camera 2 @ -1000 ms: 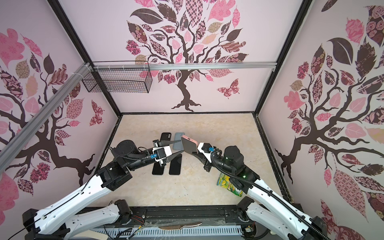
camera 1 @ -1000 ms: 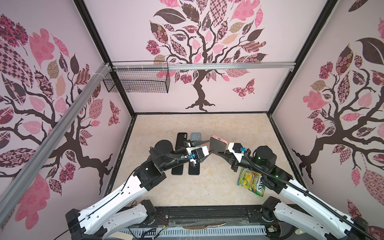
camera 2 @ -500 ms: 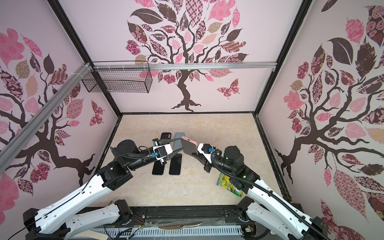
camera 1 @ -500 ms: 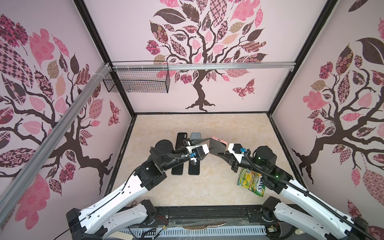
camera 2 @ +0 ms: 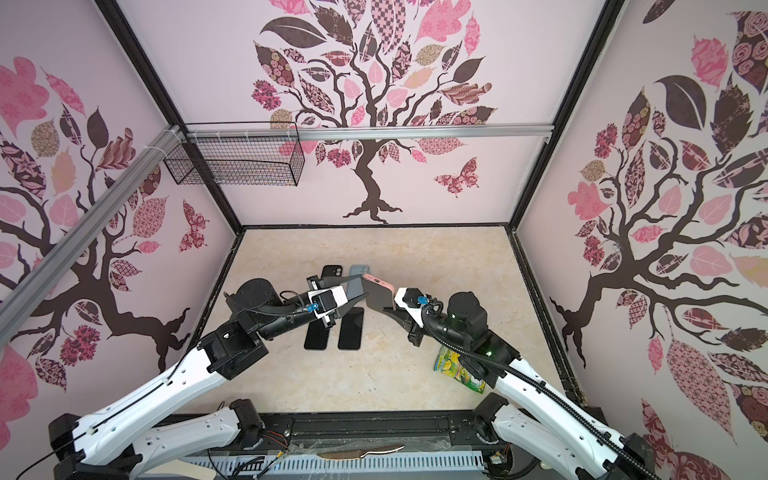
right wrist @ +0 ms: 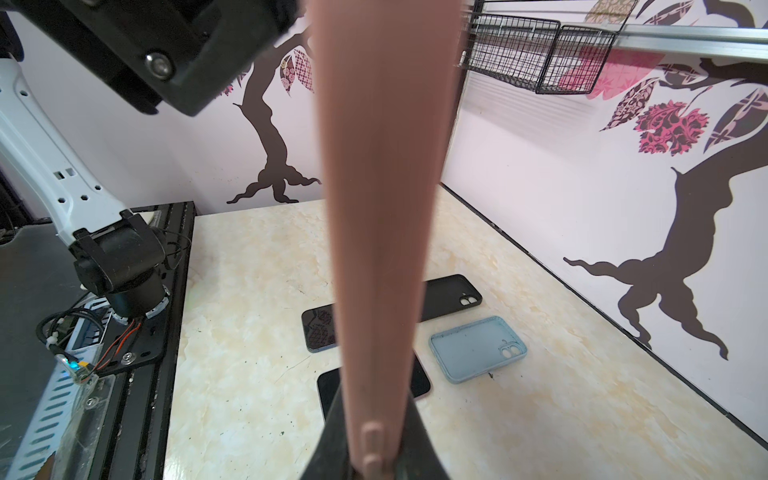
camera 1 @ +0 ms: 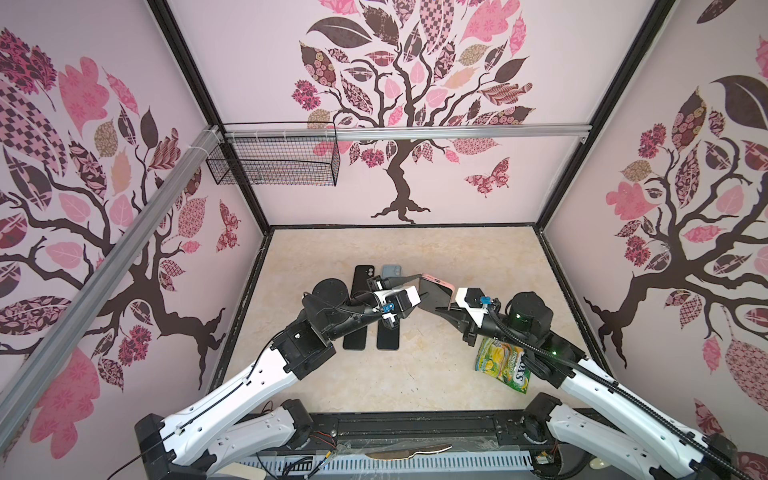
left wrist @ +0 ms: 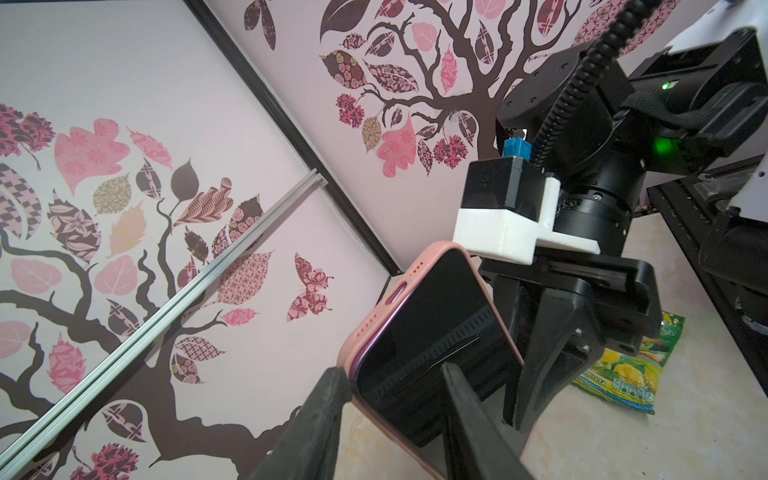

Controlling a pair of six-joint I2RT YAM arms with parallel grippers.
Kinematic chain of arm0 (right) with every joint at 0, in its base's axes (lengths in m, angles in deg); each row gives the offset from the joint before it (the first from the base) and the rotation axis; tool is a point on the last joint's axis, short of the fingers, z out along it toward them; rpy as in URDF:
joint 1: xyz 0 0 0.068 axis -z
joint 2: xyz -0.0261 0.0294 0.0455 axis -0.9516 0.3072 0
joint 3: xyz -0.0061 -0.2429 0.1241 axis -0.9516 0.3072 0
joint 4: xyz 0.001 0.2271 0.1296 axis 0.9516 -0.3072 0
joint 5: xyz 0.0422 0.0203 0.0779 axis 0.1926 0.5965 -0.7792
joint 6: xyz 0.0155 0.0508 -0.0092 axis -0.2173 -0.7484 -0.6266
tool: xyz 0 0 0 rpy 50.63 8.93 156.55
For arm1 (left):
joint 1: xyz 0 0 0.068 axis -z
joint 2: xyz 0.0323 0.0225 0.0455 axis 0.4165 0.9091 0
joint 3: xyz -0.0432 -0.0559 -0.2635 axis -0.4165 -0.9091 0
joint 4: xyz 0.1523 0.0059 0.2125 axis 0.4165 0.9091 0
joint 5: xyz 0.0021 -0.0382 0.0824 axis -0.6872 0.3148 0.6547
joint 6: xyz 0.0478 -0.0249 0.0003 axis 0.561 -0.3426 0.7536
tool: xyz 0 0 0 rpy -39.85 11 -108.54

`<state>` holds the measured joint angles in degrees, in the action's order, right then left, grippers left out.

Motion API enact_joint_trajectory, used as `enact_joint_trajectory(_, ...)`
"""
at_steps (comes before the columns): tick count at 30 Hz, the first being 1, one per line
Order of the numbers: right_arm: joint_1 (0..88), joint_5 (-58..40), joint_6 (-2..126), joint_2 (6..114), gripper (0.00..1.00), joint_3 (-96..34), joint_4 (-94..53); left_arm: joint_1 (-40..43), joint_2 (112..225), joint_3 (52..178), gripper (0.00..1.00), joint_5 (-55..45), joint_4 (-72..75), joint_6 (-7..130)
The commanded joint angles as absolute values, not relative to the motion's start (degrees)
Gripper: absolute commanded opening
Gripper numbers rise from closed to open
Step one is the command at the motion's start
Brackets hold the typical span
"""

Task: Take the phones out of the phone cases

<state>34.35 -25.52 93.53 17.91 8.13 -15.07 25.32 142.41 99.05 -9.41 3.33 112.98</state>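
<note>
Phone (left wrist: 432,332), in its pink case (left wrist: 374,307), hangs tilted in the air above the table (camera 1: 457,257). The right gripper (right wrist: 374,440) is clamped tight on the front and back near one end. The left gripper (left wrist: 390,374) straddles the opposite corner with its fingers half apart. One finger (left wrist: 328,415) touches the case's edge and the other (left wrist: 469,415) lies across the dark screen, not squeezing.

Pink case (left wrist: 363,328), black phone (left wrist: 432,332) screen. Pale blue case (right wrist: 469,353), black case (right wrist: 449,291). Cream marbled surface (camera 1: 457,257). Green-yellow packet (camera 1: 503,365). Pale walls (camera 1: 291,62) with a pink-and-brown tree pattern.
</note>
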Motion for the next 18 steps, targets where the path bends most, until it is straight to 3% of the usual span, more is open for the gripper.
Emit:
enact_joint_trajectory(1,34.07,-27.32,93.9,16.43,0.0,5.55,-12.09,25.49,142.51,100.12,0.41,-8.7,1.77,113.06)
enact_joint_trajectory(18,34.07,-31.23,94.86,16.28,0.0,5.46,-12.34,25.5,145.06,99.68,0.41,-8.44,4.14,113.73)
